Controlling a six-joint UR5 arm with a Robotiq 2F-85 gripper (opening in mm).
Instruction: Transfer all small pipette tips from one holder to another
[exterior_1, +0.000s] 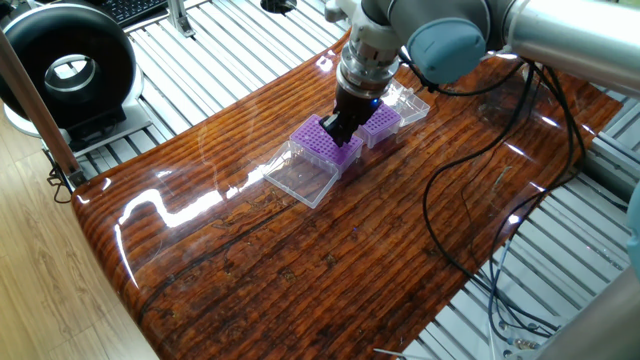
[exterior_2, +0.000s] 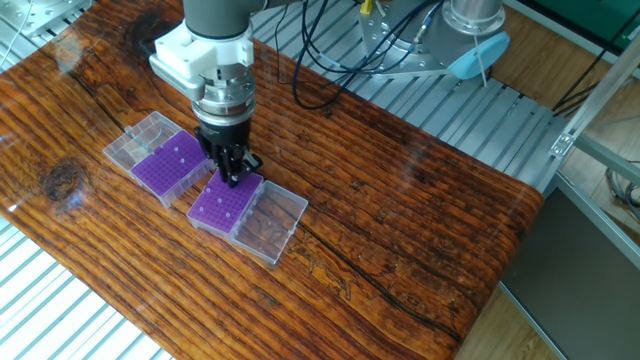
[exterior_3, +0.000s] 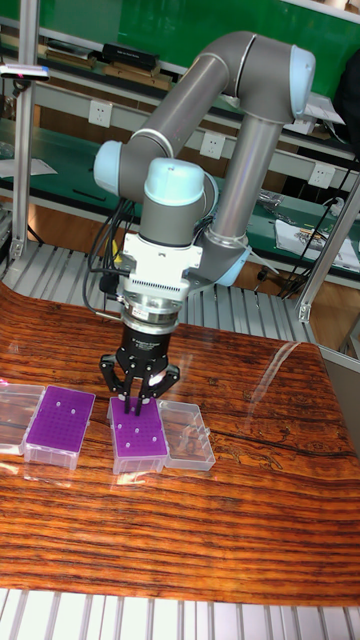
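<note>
No legible writing on racks (exterior_3: 138, 437)

arm links: thick grey metal tubes (exterior_3: 262, 150), smooth and rounded
joint caps: pale blue round covers (exterior_3: 172, 184) at each joint
wrist block: white housing (exterior_2: 200, 52) above a ribbed silver collar (exterior_3: 151, 301)
tool: black two-finger head (exterior_3: 136, 401) with slim dark fingers (exterior_3: 116, 384)
cables: black leads (exterior_3: 107, 262) hanging beside the wrist
</note>
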